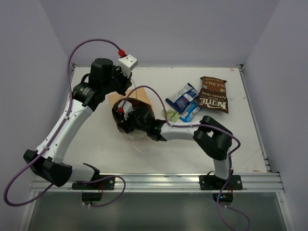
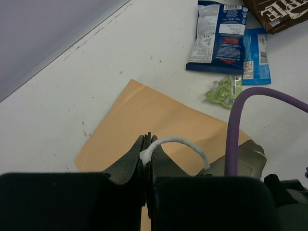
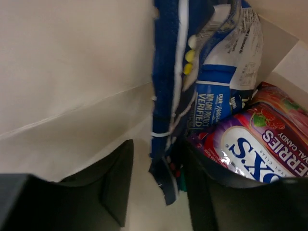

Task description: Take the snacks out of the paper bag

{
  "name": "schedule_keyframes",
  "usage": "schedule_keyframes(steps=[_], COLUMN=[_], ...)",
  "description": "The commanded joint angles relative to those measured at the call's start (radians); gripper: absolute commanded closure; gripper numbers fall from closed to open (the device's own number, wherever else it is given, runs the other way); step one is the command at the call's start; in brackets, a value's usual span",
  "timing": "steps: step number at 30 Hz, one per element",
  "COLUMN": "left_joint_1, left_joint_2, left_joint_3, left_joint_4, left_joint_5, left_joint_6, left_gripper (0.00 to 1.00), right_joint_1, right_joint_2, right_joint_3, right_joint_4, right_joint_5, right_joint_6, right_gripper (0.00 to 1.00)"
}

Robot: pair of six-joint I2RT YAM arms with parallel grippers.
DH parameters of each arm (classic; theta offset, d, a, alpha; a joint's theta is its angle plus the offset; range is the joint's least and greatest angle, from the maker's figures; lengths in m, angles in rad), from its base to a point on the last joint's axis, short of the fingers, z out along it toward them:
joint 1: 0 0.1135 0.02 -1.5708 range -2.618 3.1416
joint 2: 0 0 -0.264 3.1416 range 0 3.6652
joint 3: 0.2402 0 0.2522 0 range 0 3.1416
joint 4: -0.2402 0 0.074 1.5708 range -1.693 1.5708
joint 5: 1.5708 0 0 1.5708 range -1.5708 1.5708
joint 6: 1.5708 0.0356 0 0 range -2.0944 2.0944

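The tan paper bag (image 1: 144, 98) lies on the table, its flat side in the left wrist view (image 2: 144, 115). My left gripper (image 2: 148, 144) is shut on its white string handle (image 2: 183, 142). My right gripper (image 3: 159, 154) is inside the bag's white interior, open, with its jaws on either side of the lower edge of a dark-blue chip bag (image 3: 168, 72). A purple candy bag (image 3: 260, 144) lies just right of it. Outside the bag lie a brown chip bag (image 1: 213, 94), blue-white packets (image 1: 183, 97) and a tiny green wrapper (image 1: 172, 115).
The removed snacks lie to the right of the bag, towards the back of the table (image 1: 250, 139). In the left wrist view a purple cable (image 2: 236, 130) arcs over the bag. Purple walls close in the left, back and right sides.
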Motion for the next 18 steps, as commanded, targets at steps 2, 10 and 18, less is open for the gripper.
schedule_keyframes(steps=[2,10,18], left_joint_1=[-0.003,-0.003,-0.003], left_joint_2=[-0.013,-0.015,0.01], left_joint_3=[0.042,0.006,-0.029], left_joint_4=[0.033,0.051,0.059], left_joint_5=[0.009,-0.082,-0.227], left_joint_6=[-0.019,-0.008,0.006], left_gripper=[1.0,1.0,1.0], right_joint_1=[-0.001,-0.001,-0.001], right_joint_2=[0.03,-0.272,-0.596], right_joint_3=[0.064,-0.063,-0.164], right_joint_4=[0.072,-0.049,-0.289], right_joint_5=[0.058,-0.023,-0.097], right_joint_6=[0.001,-0.081,-0.094], right_gripper=[0.7,1.0,1.0])
